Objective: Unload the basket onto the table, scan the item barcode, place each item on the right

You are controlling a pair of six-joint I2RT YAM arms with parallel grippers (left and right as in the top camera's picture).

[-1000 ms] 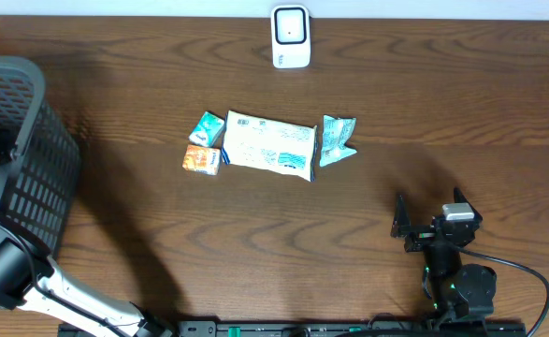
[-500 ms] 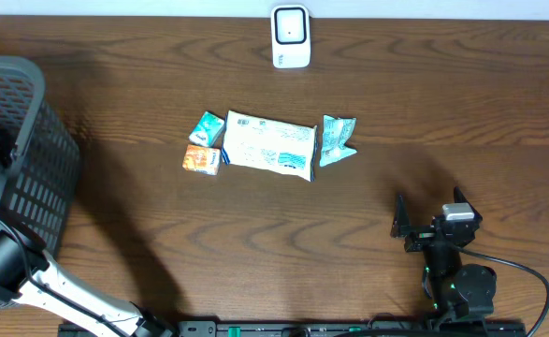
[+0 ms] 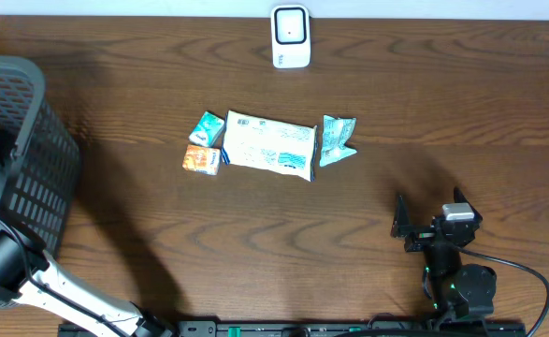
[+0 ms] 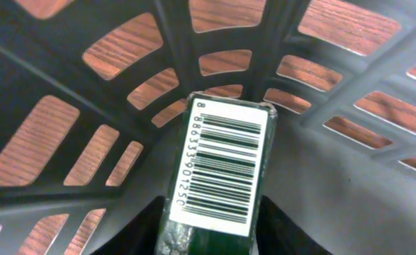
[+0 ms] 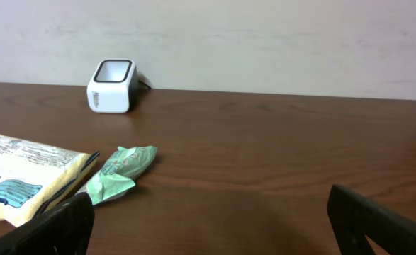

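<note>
The left arm (image 3: pixel 12 271) stretches away to its own left side. Its left gripper (image 4: pixel 211 237) points down, jaws narrowed on either side of a green barcoded box (image 4: pixel 222 170); whether they press it cannot be told. The right arm (image 3: pixel 456 271) sits folded, its right gripper (image 5: pixel 215 223) held level with jaws spread wide.

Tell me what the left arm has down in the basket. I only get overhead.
Observer: A dark green box sits between the fingers of the left end effector.
Operator: Barcode showing?
Observer: Yes. A white barcode label faces the wrist camera, with nothing covering it.
Operator: Gripped?
Observer: Can't tell. The fingers flank the box's lower end, but contact isn't clear.
</note>
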